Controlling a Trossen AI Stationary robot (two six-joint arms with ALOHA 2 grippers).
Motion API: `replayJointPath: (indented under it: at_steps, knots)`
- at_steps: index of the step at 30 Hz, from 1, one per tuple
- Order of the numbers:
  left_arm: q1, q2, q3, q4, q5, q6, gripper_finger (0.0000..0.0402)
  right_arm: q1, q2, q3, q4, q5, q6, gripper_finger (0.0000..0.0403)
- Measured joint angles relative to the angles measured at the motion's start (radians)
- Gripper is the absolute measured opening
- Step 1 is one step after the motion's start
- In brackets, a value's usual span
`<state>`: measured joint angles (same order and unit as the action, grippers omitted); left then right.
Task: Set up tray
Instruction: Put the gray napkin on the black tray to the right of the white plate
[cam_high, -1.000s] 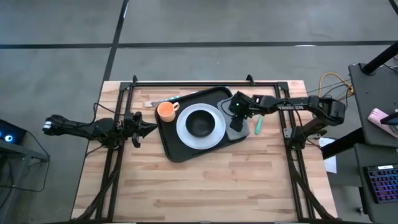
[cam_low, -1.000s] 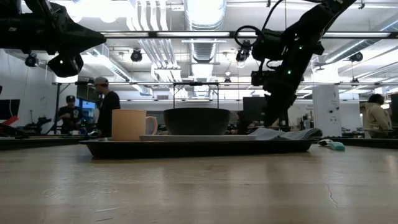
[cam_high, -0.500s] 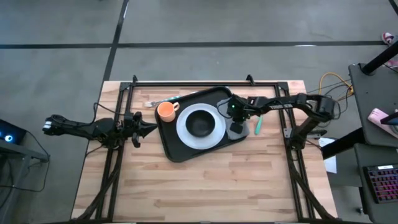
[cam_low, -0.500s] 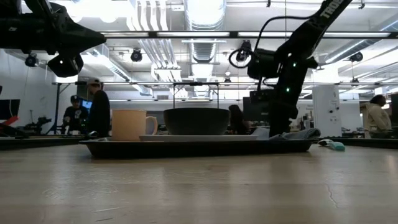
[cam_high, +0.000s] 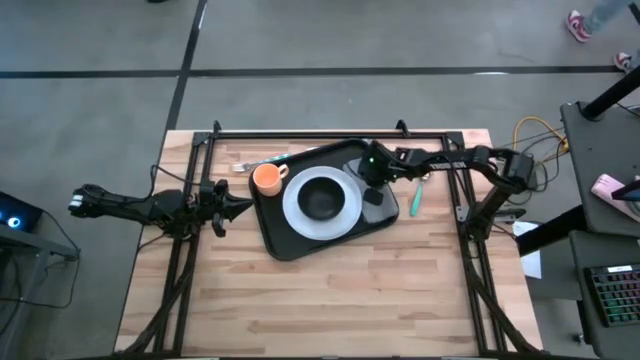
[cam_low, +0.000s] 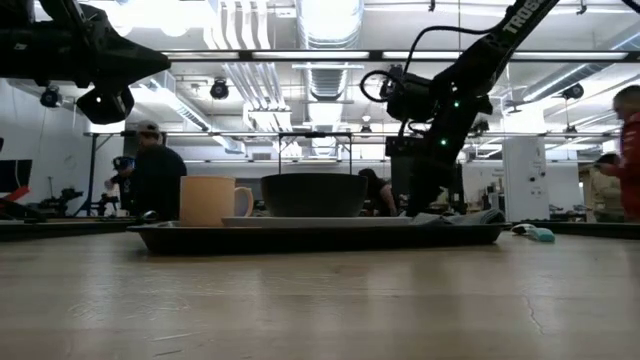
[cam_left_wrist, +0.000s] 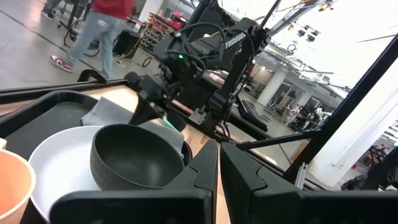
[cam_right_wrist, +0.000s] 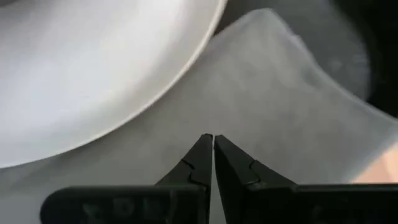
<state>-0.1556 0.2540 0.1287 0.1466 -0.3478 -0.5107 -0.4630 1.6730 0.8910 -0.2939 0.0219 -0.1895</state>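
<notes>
Grey cloth (cam_right_wrist: 261, 93) beside white plate (cam_high: 322, 202) on black tray (cam_high: 280, 235), right claw (cam_high: 368, 172) newly snapped shut, holding nothing visibly; napkin placed, apparently.

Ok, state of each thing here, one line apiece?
Tray: flat on the table, loaded.
Plate: on the tray, bowl on it.
Bowl: upright, looks empty.
Cup: upright on the tray.
Cloth: on the tray, one edge under the plate's rim.
Right gripper: shut, tips down at the cloth.
Left gripper: shut, waiting left of the tray.
</notes>
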Motion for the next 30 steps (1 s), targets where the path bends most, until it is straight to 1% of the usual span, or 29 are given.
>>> replayJointPath:
  at_steps: [4,7,9,15,22,30]
  knots:
    - [0.0,0.0,0.0,0.0,0.0,-0.001,0.0,-0.044,0.0,0.003,0.008,-0.024,0.002,0.0008]
    - [0.0,0.0,0.0,0.0,0.0,-0.006,0.0,-0.079,-0.006,0.003,-0.017,-0.114,0.04,0.0008]
    - [0.0,0.0,0.001,0.0,0.0,-0.007,0.0,-0.09,-0.009,0.002,-0.026,-0.148,0.045,0.0008]
    - [0.0,0.0,0.001,0.0,0.0,-0.008,0.0,-0.09,0.011,-0.002,-0.038,-0.156,-0.044,0.0008]
    - [0.0,0.0,0.001,0.0,-0.005,-0.008,0.0,-0.091,0.058,0.002,-0.015,-0.16,-0.069,0.0008]
    - [0.0,0.0,0.001,0.0,-0.007,-0.028,0.0,-0.091,0.117,0.056,-0.009,-0.184,-0.081,0.0008]
